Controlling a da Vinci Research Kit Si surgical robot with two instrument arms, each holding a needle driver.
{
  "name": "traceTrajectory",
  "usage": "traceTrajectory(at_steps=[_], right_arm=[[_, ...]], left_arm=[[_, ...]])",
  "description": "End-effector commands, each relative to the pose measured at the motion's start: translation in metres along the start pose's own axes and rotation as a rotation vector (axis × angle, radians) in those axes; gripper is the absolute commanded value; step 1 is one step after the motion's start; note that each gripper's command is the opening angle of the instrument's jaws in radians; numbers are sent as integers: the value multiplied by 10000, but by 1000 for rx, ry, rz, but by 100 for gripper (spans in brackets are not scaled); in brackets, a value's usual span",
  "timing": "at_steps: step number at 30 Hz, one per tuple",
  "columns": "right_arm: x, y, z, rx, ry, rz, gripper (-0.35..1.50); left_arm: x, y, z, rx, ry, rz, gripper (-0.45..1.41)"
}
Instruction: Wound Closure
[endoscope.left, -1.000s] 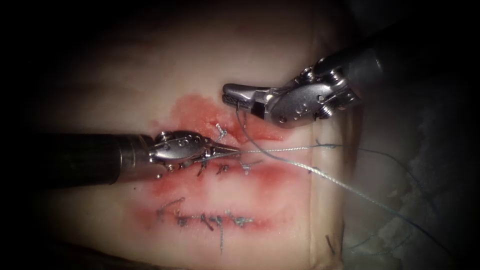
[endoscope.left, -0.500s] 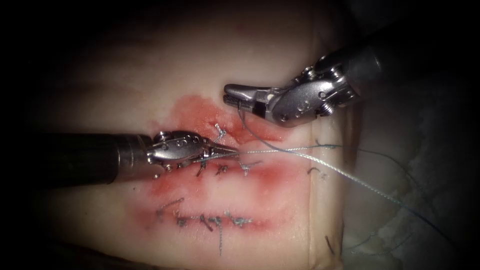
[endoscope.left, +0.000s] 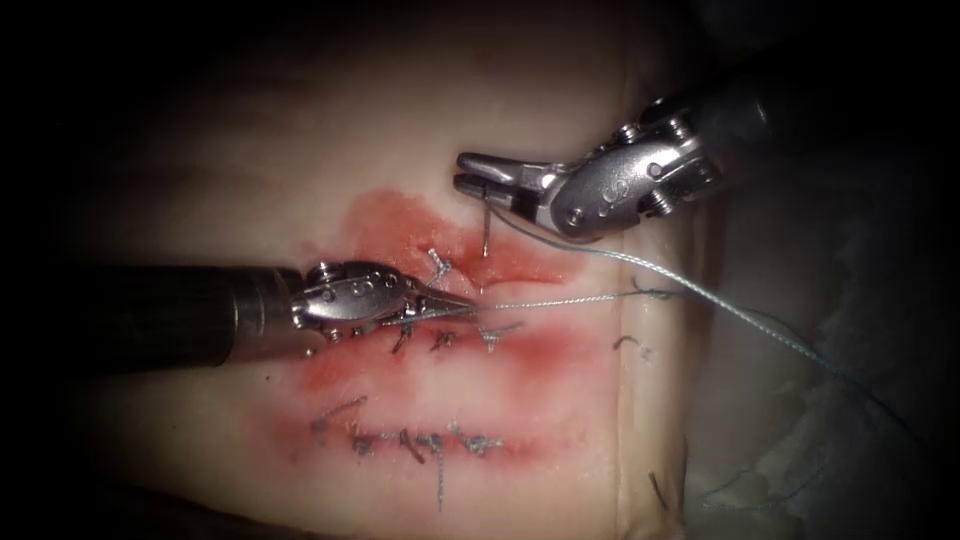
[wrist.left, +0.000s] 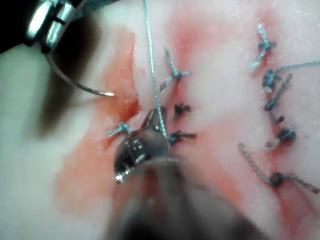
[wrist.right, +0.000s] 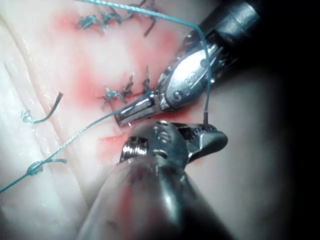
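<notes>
My right tool (endoscope.left: 468, 178) is shut on the curved needle (endoscope.left: 485, 232) near its tail end. The needle hangs below the jaws with its tip free above the red-stained tissue (endoscope.left: 300, 200). In the left wrist view the needle (wrist.left: 75, 85) arcs out from the right tool (wrist.left: 47, 22), with its tip just off the surface. My left tool (endoscope.left: 462, 305) lies low over the stitched cut, shut on the thread (endoscope.left: 560, 300). In the right wrist view the left tool (wrist.right: 131, 114) grips the thread (wrist.right: 75, 134) beside the right tool (wrist.right: 212, 137).
Several knotted stitches (endoscope.left: 445, 335) sit under the left tool's jaws, and a second stitched row (endoscope.left: 420, 440) lies nearer the camera. A long strand (endoscope.left: 740, 312) trails from the needle off the tissue's right edge. Cut thread ends (endoscope.left: 630, 343) lie near that edge.
The right tool has moved up and a little to the right with the needle, lifting the trailing strand. The left tool has stayed put, holding the thread.
</notes>
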Motion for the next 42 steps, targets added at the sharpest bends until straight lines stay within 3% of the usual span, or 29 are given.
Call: traceTrajectory(at_steps=[1, 2, 3, 4, 5, 6, 11, 16, 23, 27, 32, 34, 39, 42], right_arm=[[3, 5, 9, 2, -2, 19, -35], [5, 5, 9, 2, -3, 35, -35], [5, 5, 9, 2, -3, 35, -35], [6, 6, 9, -1, 1, 51, -35], [9, 7, 9, -13, 14, 72, -35], [11, 7, 9, -22, 25, 75, -35], [17, 9, 6, -57, 66, 137, -35], [19, 7, 6, -59, 75, 160, -35], [21, 2, 6, -43, 97, 263, -35], [22, -1, 7, -14, 118, 325, -35], [17, -6, 6, 3, 115, 287, -35], [13, -13, 7, 25, 100, 289, -35], [16, -12, 7, 28, 97, 292, -35], [20, -11, 7, 20, 111, 313, -35]], left_arm=[[-2, 5, 7, 2, -3, 6, -32], [-2, 5, 7, 2, -3, 23, -15], [-2, 5, 7, 2, -3, 23, -15], [-1, 5, 8, 5, -2, 29, 4], [0, 6, 9, 14, 4, 42, 49], [0, 6, 9, 19, 9, 42, 57], [-6, 5, -1, 43, 36, 53, 64], [-14, 5, -11, 116, 52, 52, 57], [-20, 4, -21, 142, 52, 118, 52], [-35, 7, -28, 105, 28, 244, 51], [-45, 8, -33, 85, 18, 283, 52], [-50, 7, -34, 56, 11, 308, 62], [-58, 3, -37, 59, 7, 366, 62], [-80, -7, -46, 72, -3, 443, 61]])
